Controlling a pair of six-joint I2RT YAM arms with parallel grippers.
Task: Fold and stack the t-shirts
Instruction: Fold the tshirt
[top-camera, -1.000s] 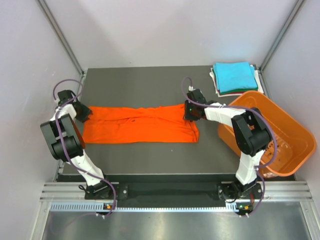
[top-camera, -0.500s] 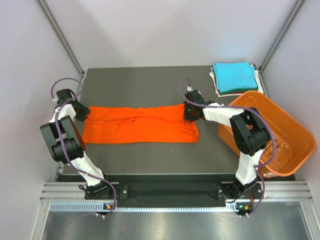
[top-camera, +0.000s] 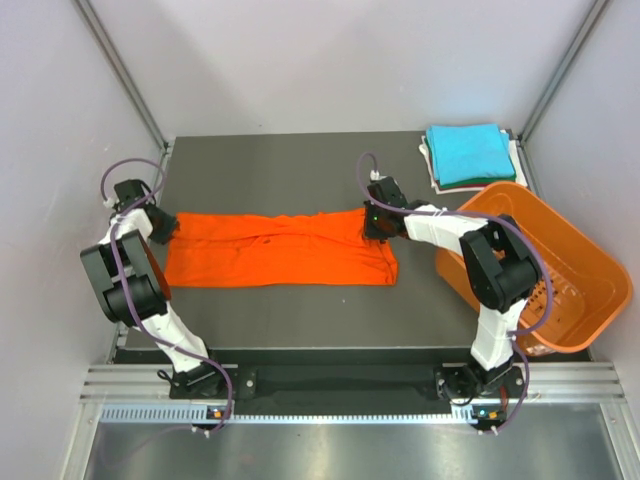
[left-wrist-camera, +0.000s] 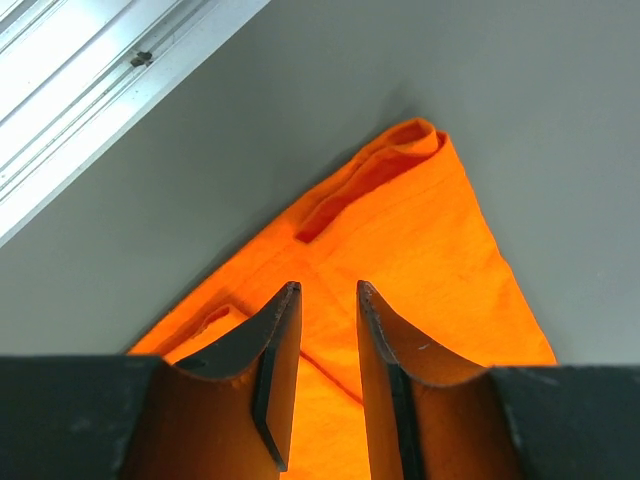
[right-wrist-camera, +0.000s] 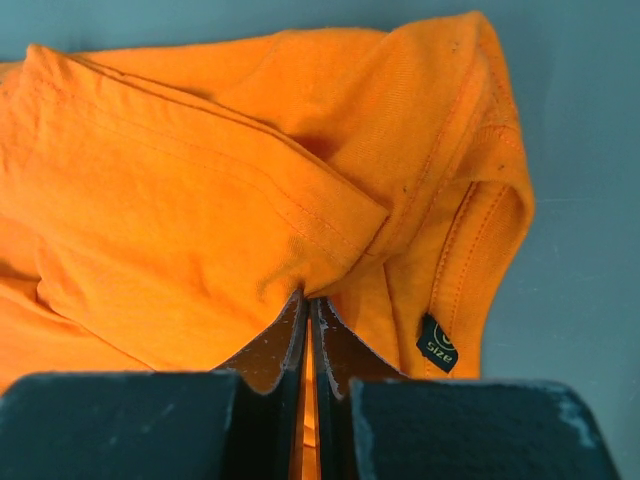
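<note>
The orange t-shirt (top-camera: 280, 250) lies stretched flat in a long strip across the middle of the table. My left gripper (top-camera: 168, 228) is open over the shirt's left end; in the left wrist view its jaws (left-wrist-camera: 327, 290) stand apart above the cloth (left-wrist-camera: 420, 230). My right gripper (top-camera: 372, 222) is at the shirt's far right corner. In the right wrist view it (right-wrist-camera: 308, 300) is shut on a fold of the orange cloth (right-wrist-camera: 180, 200), beside a black size label (right-wrist-camera: 437, 343). The turquoise folded t-shirt (top-camera: 468, 152) tops a stack at the back right, with white (top-camera: 429, 160) and dark (top-camera: 472, 183) cloth beneath.
The rigid orange slotted basket (top-camera: 575, 262) stands tilted at the right edge, close to my right arm. Grey walls and metal frame posts enclose the table. An aluminium rail (left-wrist-camera: 90, 70) runs along the table's left edge.
My right gripper has edged slightly left and away at the shirt's right corner. The left gripper and the shirt have barely moved.
</note>
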